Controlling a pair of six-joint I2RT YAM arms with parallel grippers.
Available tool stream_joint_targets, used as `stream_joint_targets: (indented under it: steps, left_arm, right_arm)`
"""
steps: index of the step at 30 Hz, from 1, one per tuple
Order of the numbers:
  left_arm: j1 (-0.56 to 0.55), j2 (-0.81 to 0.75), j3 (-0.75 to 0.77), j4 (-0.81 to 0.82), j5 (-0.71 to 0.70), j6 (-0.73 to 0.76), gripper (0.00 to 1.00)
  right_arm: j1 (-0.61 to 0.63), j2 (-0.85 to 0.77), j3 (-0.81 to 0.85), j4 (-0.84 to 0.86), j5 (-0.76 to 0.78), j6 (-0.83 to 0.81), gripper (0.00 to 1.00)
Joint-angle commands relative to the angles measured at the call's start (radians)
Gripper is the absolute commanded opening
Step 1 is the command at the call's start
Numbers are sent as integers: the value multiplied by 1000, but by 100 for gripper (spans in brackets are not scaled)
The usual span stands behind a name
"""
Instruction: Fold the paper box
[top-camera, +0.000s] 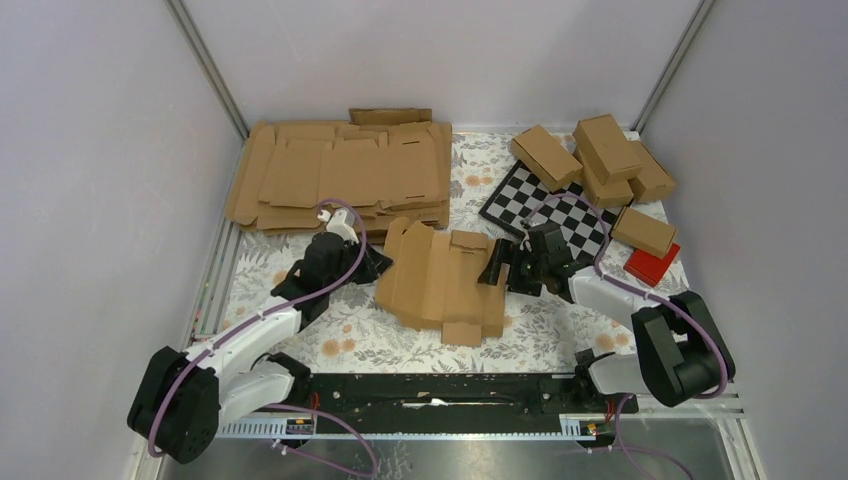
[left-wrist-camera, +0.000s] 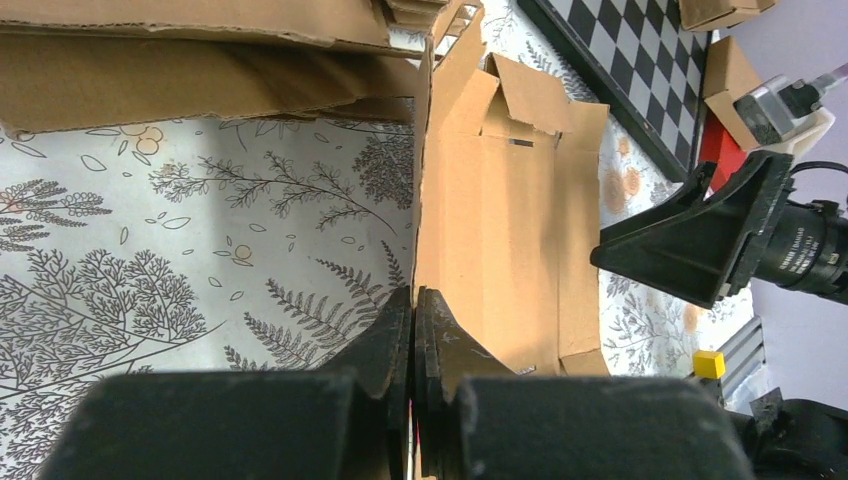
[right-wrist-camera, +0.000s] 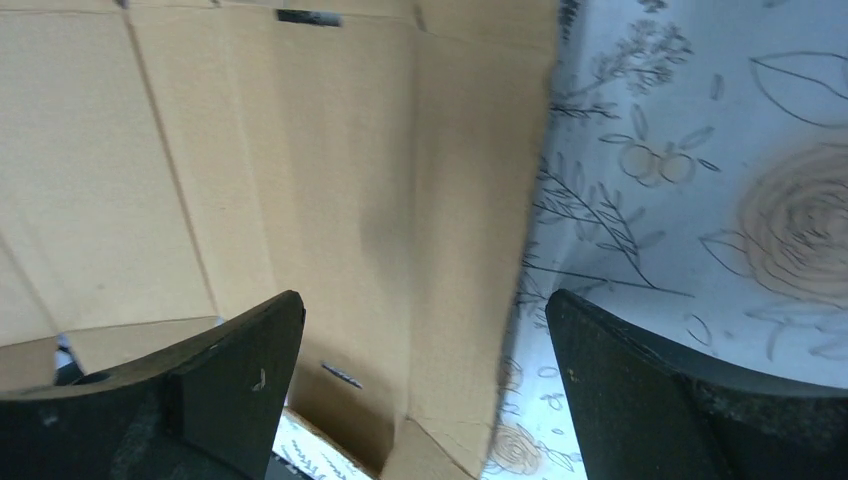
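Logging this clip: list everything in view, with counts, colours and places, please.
paper box: one, brown, partly folded sheet, centre
flat cardboard sheets: one stack, brown, back left
folded cartons: about five, brown, back right
checkerboard: one, black-and-white, back right, partly under cartons
red box: one, red, right side
tablecloth: one, white floral, underneath everything
left claw: one, black, shut on the paper box's edge
right claw: one, black, open astride its opposite edge
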Motion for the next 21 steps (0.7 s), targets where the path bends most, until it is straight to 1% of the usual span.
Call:
stream_joint_targets:
  steps: [1, 3, 4, 5, 7, 11, 12, 13, 14, 15, 16, 17, 18, 21]
  left_arm:
    - [-10, 32, 0, 77, -35, 14, 0]
    - [-13, 49, 1, 77, -35, 18, 0]
    - [-14, 55, 1, 78, -35, 19, 0]
    - [-16, 60, 0, 79, -36, 19, 0]
    - [-18, 64, -5, 90, -31, 14, 0]
    - [-17, 90, -20, 169, 45, -38, 0]
    - [-14, 106, -17, 177, 58, -51, 0]
    - [-11, 125, -9, 171, 63, -61, 6]
    - [-6, 146, 1, 155, 64, -65, 15]
    - [0, 174, 14, 141, 68, -66, 29]
    - [7, 212, 24, 133, 79, -65, 41]
    - [16, 238, 36, 128, 98, -64, 48]
    - [25, 262, 40, 132, 120, -65, 51]
    - [46, 324, 40, 184, 202, -72, 50]
  right_arm:
    - [-23, 68, -14, 84, -120, 47, 99]
    - [-30, 95, -12, 106, -159, 63, 92]
    - [-32, 103, -10, 114, -178, 70, 87]
    - [-34, 108, -8, 122, -196, 76, 77]
    - [-35, 107, -12, 142, -218, 83, 48]
    - [-35, 64, -21, 155, -184, 78, 1]
    - [-35, 52, -20, 154, -176, 63, 0]
    - [-35, 42, -16, 146, -164, 47, 0]
    - [-35, 34, -10, 130, -157, 27, 0]
    - [-35, 28, -4, 111, -150, 6, 0]
    - [-35, 23, -2, 98, -142, -11, 0]
    - [-35, 17, -1, 89, -137, -27, 0]
    - [-35, 13, -1, 84, -136, -41, 0]
    - [-34, 5, -8, 77, -131, -66, 0]
